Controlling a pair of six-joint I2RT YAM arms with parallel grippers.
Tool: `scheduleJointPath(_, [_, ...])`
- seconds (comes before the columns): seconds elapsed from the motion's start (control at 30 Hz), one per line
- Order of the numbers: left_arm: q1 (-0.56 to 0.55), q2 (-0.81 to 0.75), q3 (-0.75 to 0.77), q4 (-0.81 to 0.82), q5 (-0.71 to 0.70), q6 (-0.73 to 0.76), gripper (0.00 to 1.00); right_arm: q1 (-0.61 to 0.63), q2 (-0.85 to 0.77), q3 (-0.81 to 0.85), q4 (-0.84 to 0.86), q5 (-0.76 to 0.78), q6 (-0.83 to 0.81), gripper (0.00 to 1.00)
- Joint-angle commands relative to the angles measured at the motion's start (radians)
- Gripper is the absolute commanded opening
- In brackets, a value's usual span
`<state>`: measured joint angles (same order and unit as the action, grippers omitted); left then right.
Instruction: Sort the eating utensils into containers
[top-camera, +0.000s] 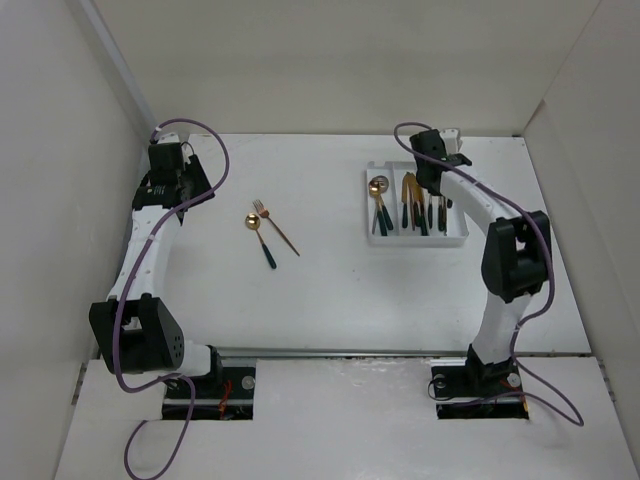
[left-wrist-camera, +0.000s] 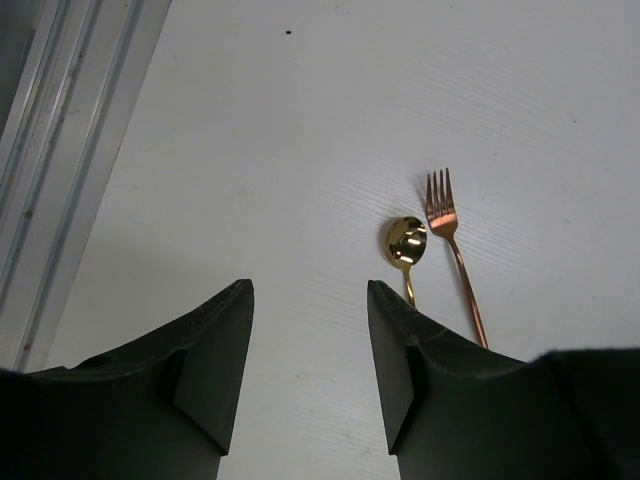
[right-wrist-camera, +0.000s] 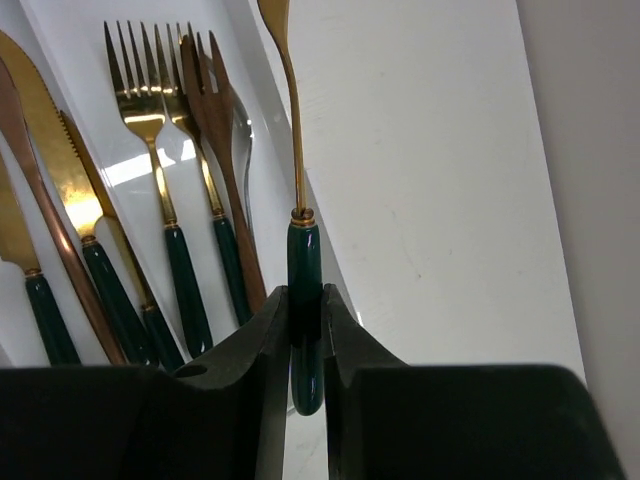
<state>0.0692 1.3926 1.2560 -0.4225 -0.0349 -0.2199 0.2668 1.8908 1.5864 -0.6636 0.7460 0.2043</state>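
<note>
My right gripper (right-wrist-camera: 305, 300) is shut on the dark green handle of a gold utensil (right-wrist-camera: 304, 255), whose head runs out of the top of the right wrist view. It hangs over the right edge of the white three-compartment tray (right-wrist-camera: 95, 70). Several gold and copper forks (right-wrist-camera: 150, 120) and knives (right-wrist-camera: 60, 170) lie in the tray. In the top view this gripper (top-camera: 433, 180) is above the tray (top-camera: 415, 240). My left gripper (left-wrist-camera: 310, 290) is open and empty, at the far left (top-camera: 180, 180). A gold spoon (left-wrist-camera: 405, 242) and a copper fork (left-wrist-camera: 446, 215) lie on the table ahead of it.
The spoon (top-camera: 258, 235) and fork (top-camera: 275, 226) lie side by side mid-table, left of the tray. White walls close the table in on the left, back and right. A metal rail (left-wrist-camera: 60, 150) runs along the left wall.
</note>
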Motion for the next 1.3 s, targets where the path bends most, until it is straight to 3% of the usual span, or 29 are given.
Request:
scheduleJointPath(0.0, [0.003,-0.018,-0.007,0.025,-0.008,0.008,0.46,-0.001,0.048,-0.008,0.076,0.009,-0.023,0.00])
scheduleJointPath(0.27, [0.003,-0.009,-0.007,0.025,-0.008,0.008,0.46,-0.021,0.123,-0.008,0.053,-0.017,0.014,0.02])
scheduleJointPath(0.33, [0.003,-0.009,-0.007,0.025,-0.008,0.008,0.46,-0.021,0.132,-0.019,0.042,-0.028,0.014,0.14])
scheduleJointPath(0.4, [0.003,-0.009,-0.007,0.025,-0.008,0.008,0.46,-0.021,0.133,-0.019,0.042,-0.037,0.023,0.36])
scheduleJointPath(0.47, [0.003,0.000,-0.029,0.034,0.010,0.008,0.46,-0.021,0.107,-0.028,0.042,-0.037,0.023,0.47])
scheduleJointPath(0.67, [-0.006,0.000,-0.124,0.053,0.179,-0.055,0.46,-0.021,0.041,-0.008,0.033,-0.066,0.023,0.55])
scheduleJointPath(0.83, [-0.153,0.035,-0.168,0.064,0.219,-0.105,0.47,0.021,-0.021,0.040,-0.001,-0.066,0.043,0.59])
scheduleJointPath(1.0, [-0.288,0.089,-0.262,0.064,0.164,-0.151,0.54,0.159,-0.067,0.040,-0.010,-0.079,0.073,0.65])
scheduleJointPath(1.27, [-0.318,0.227,-0.247,0.018,-0.010,-0.237,0.50,0.239,-0.122,0.014,-0.028,-0.132,0.145,0.67])
